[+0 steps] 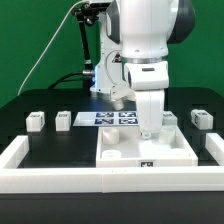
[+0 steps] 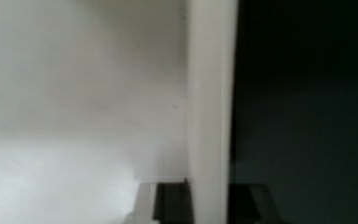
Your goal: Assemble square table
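Note:
The square table's white slab [image 1: 122, 150] lies flat against the front border wall, its black-and-white tag [image 1: 148, 162] on the near edge. My gripper [image 1: 148, 131] points straight down at the slab's far edge, about midway along it. In the wrist view the slab's top [image 2: 87, 110] fills one side and the dark table the other, with the slab's bright edge [image 2: 210, 90] between them. My gripper [image 2: 211, 196] is shut, its dark fingers [image 2: 172, 205] nearly together over that edge, holding it. Two loose legs [image 1: 35, 120] [image 1: 63, 118] lie at the exterior view's left, two more [image 1: 171, 119] [image 1: 200, 118] at its right.
The low white border wall [image 1: 50, 172] runs along the front and up both sides. The marker board [image 1: 108, 118] lies flat behind the slab, partly hidden by the arm. A black stand with cables [image 1: 86, 50] rises at the back.

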Controlling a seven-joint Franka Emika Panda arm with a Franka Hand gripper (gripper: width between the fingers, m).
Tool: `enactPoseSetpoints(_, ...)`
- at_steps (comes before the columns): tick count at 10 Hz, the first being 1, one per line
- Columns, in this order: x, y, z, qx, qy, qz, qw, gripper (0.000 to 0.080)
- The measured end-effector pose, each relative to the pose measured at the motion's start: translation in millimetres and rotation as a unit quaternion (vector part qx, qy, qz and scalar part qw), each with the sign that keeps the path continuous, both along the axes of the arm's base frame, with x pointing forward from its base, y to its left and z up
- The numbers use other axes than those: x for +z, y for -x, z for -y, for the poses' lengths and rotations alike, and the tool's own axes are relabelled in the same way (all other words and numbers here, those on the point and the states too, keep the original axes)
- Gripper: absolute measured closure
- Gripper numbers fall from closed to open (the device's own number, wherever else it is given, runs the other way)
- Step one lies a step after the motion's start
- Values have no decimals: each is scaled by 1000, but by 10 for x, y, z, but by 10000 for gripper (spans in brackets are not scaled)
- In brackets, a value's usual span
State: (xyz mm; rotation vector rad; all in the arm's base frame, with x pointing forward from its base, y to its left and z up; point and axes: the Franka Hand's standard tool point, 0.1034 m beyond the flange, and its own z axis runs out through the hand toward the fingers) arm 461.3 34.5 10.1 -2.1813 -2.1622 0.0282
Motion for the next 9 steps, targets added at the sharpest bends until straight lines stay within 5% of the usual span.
enactPoseSetpoints(5,0,-259,-310,13,-7,1,1000,739)
enactPoseSetpoints(9,-22,-293,-484,-6,-10,-6,1000,737)
